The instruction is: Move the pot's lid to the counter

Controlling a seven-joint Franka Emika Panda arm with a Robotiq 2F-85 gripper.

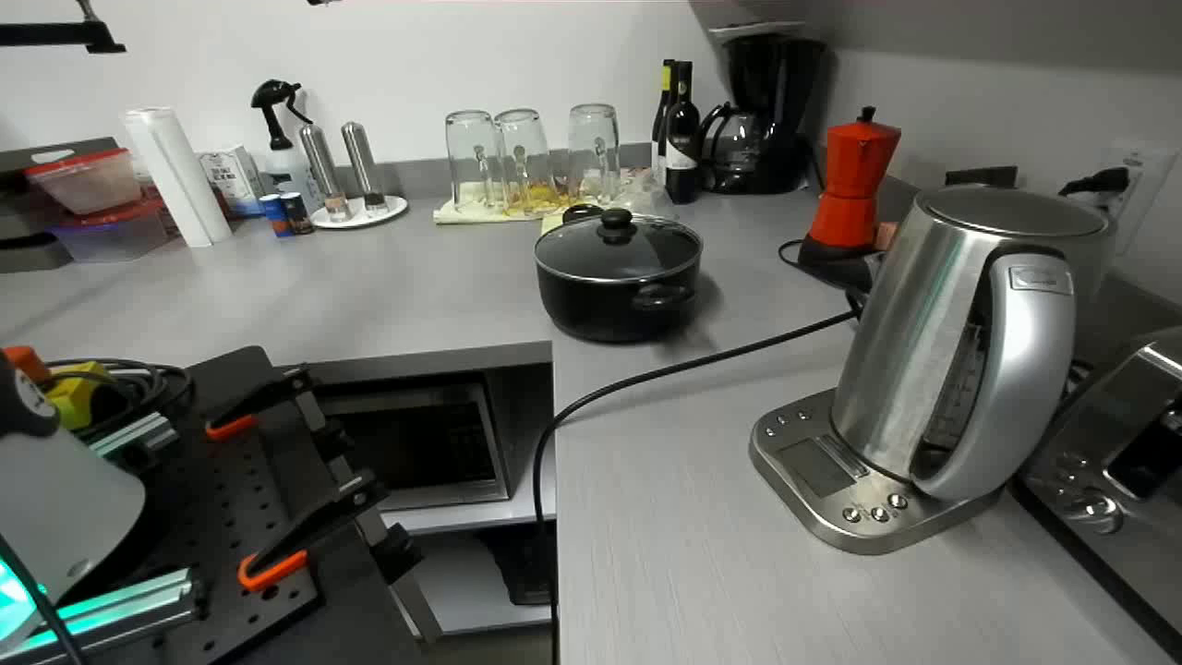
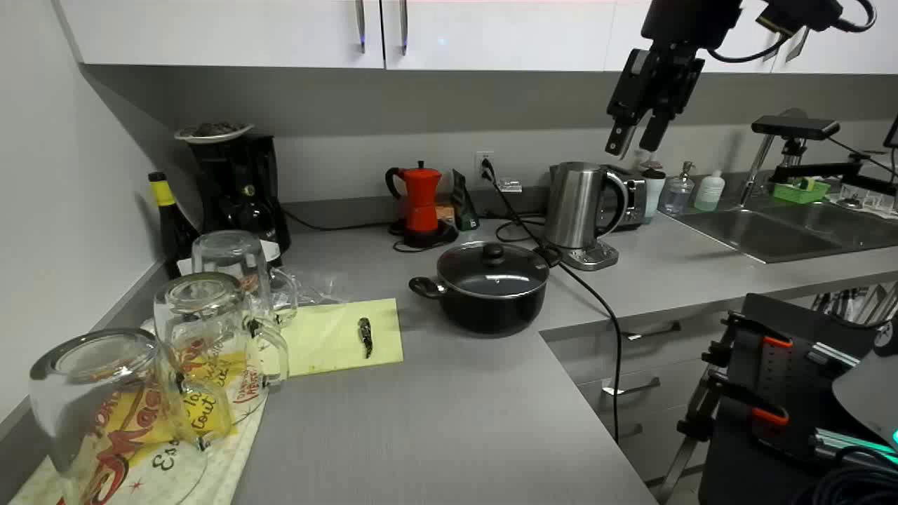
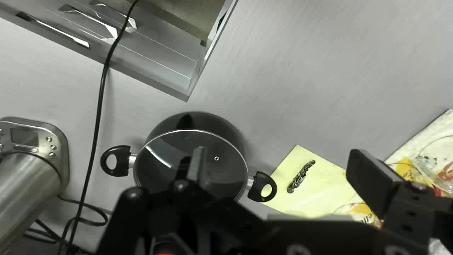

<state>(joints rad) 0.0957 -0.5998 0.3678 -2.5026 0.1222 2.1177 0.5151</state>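
The black pot stands on the grey counter near its inner corner; it also shows in an exterior view and the wrist view. The glass lid with its black knob sits on the pot; it shows too in an exterior view. In the wrist view the lid is partly covered by a finger, and its knob cannot be made out. My gripper is open and empty, high above the counter. In the wrist view the gripper's fingers are wide apart.
A black cord runs across the counter beside the pot. The steel kettle, red moka pot and upturned glass mugs stand around it. A yellow sheet with a small dark tool lies near a pot handle.
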